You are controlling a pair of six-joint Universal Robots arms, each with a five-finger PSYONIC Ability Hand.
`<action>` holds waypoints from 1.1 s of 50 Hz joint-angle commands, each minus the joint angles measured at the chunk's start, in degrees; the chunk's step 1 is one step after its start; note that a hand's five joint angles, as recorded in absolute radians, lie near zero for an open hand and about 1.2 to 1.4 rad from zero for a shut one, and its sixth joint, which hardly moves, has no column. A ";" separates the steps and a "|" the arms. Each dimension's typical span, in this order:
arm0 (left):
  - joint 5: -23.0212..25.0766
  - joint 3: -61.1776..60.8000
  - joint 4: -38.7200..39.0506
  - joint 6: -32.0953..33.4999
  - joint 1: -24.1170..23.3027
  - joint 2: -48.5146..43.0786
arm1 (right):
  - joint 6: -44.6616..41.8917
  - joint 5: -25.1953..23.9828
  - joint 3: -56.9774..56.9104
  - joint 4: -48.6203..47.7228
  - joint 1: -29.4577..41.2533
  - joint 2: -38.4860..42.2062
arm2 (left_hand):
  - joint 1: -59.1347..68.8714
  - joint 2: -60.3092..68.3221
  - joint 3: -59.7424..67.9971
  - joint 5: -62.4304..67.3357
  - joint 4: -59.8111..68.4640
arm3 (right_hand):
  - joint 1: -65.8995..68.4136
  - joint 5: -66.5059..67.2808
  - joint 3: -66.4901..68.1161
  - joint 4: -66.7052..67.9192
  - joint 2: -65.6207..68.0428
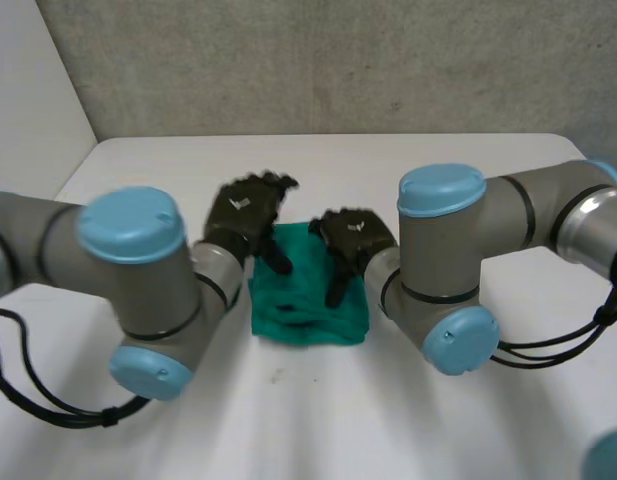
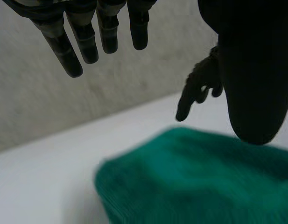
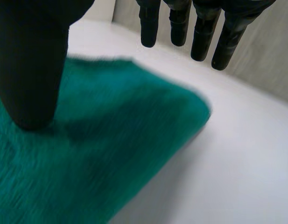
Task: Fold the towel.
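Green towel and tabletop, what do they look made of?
The towel looks like soft matte cloth, likely cotton terry or a knit: its surface is fuzzy with fine ribs in the right wrist view, and it lies rumpled. The table has a hard, smooth white top, matte to faintly satin, perhaps laminate or painted board; the look alone doesn't settle which.

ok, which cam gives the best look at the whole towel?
Head view: nearly the whole towel shows, with the left hand and right hand over its far edge. Each wrist view catches one corner close up.
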 commanded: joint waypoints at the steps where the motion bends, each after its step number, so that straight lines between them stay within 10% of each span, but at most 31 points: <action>1: -1.86 3.19 -7.08 2.19 -0.63 -7.94 | 0.41 -1.22 -4.61 8.73 -1.30 7.03 | 5.56 5.79 5.75 6.97 5.51 | -1.69 -3.99 -2.09 -3.20 -2.72; 14: -5.55 0.03 -7.70 11.60 0.16 -4.08 | -0.12 1.85 -3.29 8.91 -2.27 0.98 | 3.88 4.11 4.07 5.29 3.82 | -1.69 -3.99 -2.09 -3.20 -2.72; 28: -1.33 0.91 -9.72 4.83 1.22 13.15 | -0.38 8.44 3.38 3.73 -7.97 -18.60 | 2.20 2.42 2.38 3.60 2.14 | -1.69 -3.99 -2.09 -3.20 -2.72; 36: 3.23 5.38 -22.54 -3.86 10.35 22.73 | -0.65 10.38 9.71 2.40 -13.94 -30.56 | 1.86 2.09 2.05 3.27 1.81 | -1.69 -3.99 -2.09 -3.20 -2.72; 55: 9.39 2.93 -26.94 -6.51 15.98 30.47 | -1.26 9.24 14.29 2.84 -18.17 -38.23 | -2.35 -2.12 -2.16 -0.94 -2.40 | -1.69 -3.99 -2.09 -3.20 -2.72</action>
